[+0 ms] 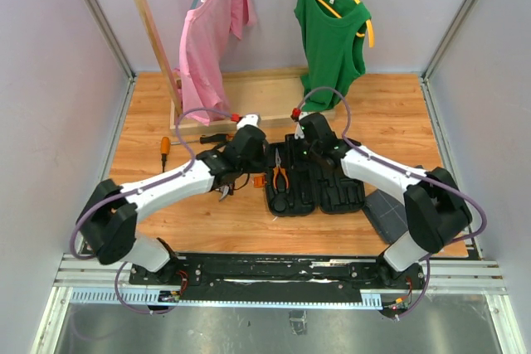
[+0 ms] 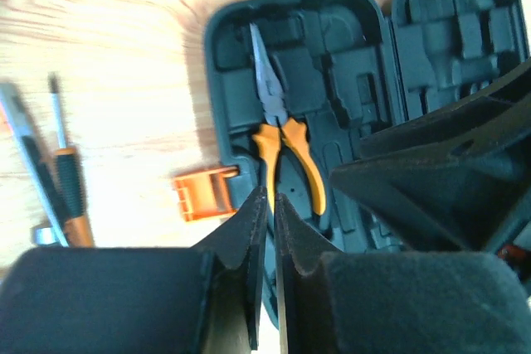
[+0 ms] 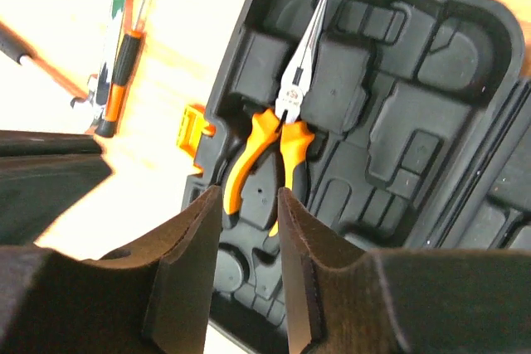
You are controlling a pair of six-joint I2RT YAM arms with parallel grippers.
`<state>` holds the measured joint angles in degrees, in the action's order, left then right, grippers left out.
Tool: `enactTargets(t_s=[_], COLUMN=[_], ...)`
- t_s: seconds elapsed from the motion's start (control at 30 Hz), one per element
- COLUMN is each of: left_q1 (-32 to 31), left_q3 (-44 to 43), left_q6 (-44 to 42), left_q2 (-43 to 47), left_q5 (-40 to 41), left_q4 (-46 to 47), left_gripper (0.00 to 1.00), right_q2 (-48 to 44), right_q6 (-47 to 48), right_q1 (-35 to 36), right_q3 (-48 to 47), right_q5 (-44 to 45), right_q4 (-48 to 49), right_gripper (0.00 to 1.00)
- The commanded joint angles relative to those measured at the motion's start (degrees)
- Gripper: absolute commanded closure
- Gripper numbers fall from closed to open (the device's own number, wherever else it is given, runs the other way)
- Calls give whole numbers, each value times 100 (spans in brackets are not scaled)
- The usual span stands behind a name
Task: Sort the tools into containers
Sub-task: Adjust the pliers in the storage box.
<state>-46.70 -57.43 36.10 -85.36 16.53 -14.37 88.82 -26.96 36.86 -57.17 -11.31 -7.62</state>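
Note:
The black tool case (image 1: 332, 192) lies open in the middle of the table, both moulded halves up. Orange-handled pliers (image 2: 282, 134) (image 3: 278, 134) rest in a slot of its left half, beside the orange latch (image 2: 203, 194). My left gripper (image 2: 272, 198) hovers over the pliers' handle ends, shut but for a thin slit and holding nothing. My right gripper (image 3: 247, 196) hangs open above the same handles, with nothing between its fingers. A black-and-orange screwdriver (image 2: 70, 192) (image 3: 120, 80) lies on the wood left of the case, next to a silver tool (image 2: 25, 147).
An orange-handled tool (image 1: 165, 147) and a black-handled one (image 1: 216, 137) lie at the back left. A dark grey flat tray (image 1: 390, 213) sits right of the case. A wooden rack base (image 1: 274, 97) with a pink shirt (image 1: 211, 31) and a green top (image 1: 332, 31) stands behind.

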Motion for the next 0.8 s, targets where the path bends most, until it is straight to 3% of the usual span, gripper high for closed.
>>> enactTargets(t_s=[0.0,0.27,0.77], left_q1=[399,656,723], left_q3=[607,1509,1842], left_q6=[133,263,182], left_q2=[589,1351,1462], left_q5=[179,404,304], left_q4=[207,340,540], left_gripper=[87,83,83], right_q2=[418,1143,1926], right_q6=[50,95,155], right_q1=[87,398,821], right_q3=[-544,-1385,-2178], right_q5=[331,1236,1833], right_q4=[-459,-1302,-1942], right_gripper=[66,64,65])
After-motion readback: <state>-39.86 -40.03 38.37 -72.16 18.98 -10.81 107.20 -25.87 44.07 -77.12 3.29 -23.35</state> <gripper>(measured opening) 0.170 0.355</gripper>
